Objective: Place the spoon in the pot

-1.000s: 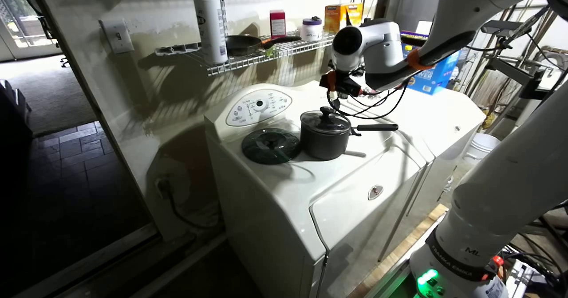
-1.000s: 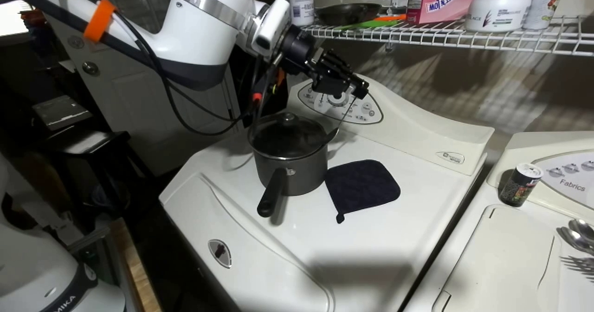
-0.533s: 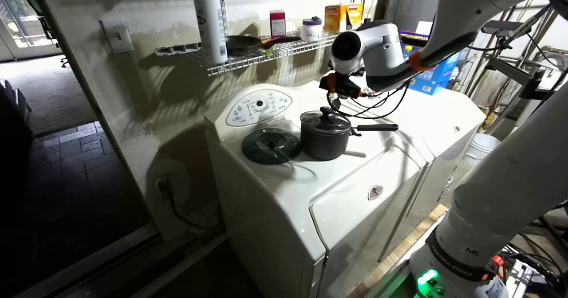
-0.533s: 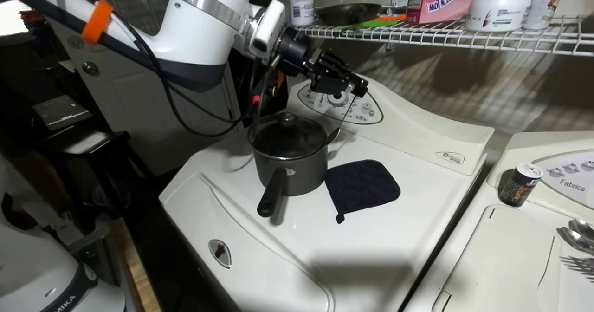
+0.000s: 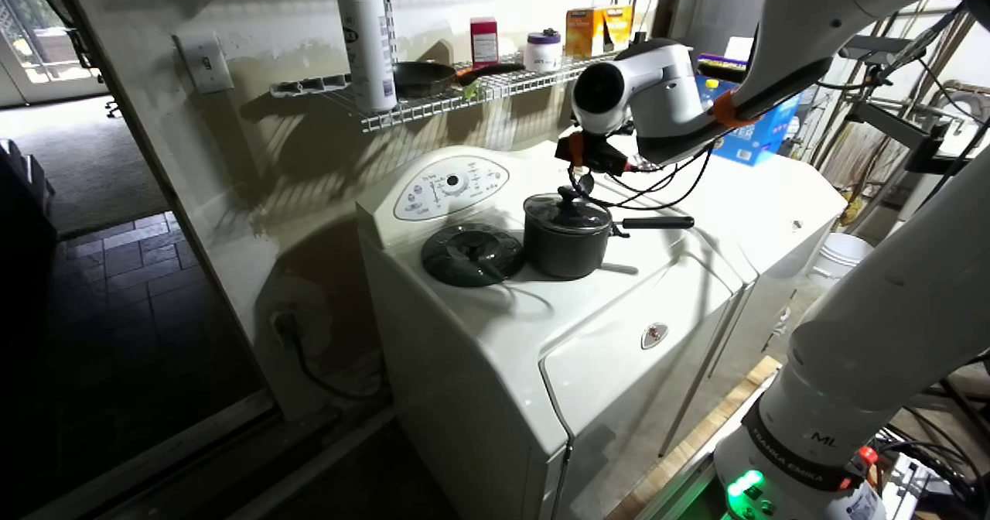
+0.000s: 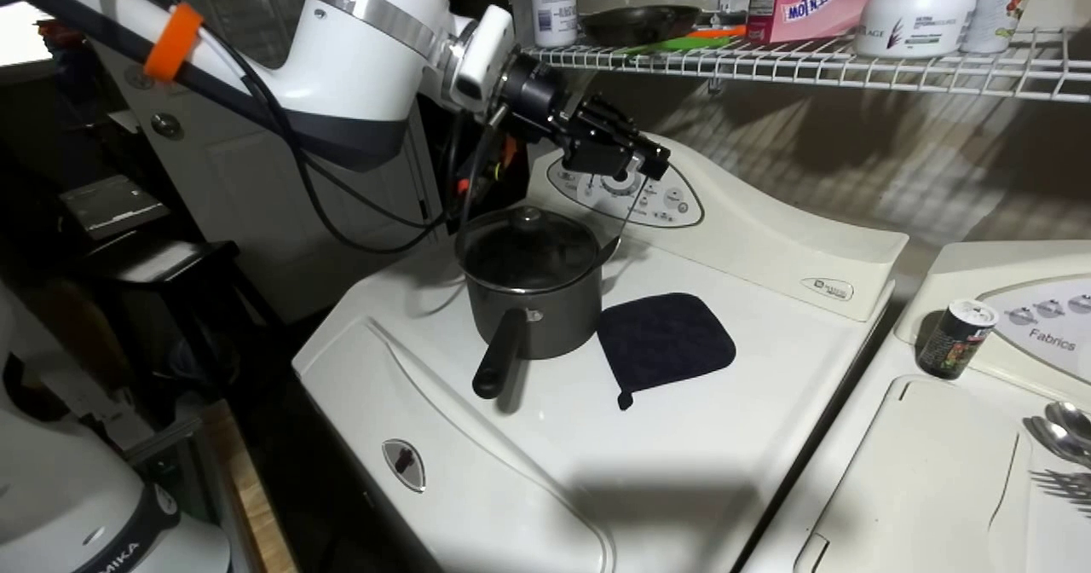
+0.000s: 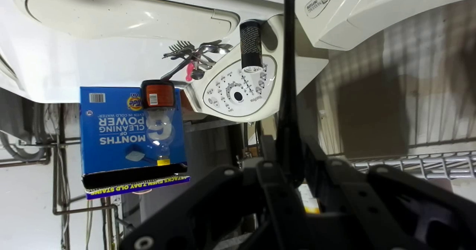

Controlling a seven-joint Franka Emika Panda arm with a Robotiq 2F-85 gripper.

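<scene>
The pot is a dark grey saucepan on the white appliance top, with a glass lid and black knob on it. It also shows in an exterior view, its handle toward the front. My gripper is shut on the spoon's handle, above and beside the pot. The thin spoon hangs tilted, its bowl down near the pot's rim; whether it touches is unclear. The bowl also shows just above the lid knob. In the wrist view the handle runs up from the jaws.
A dark green disc lies beside the pot. A dark pot holder lies on its far side. A wire shelf with a pan and containers hangs above. A can and loose cutlery sit on the adjoining appliance.
The arm has shifted slightly, and the gripper with the spoon has moved a little toward the pot. The wrist has stayed at the same height. The pot and lid have not moved.
</scene>
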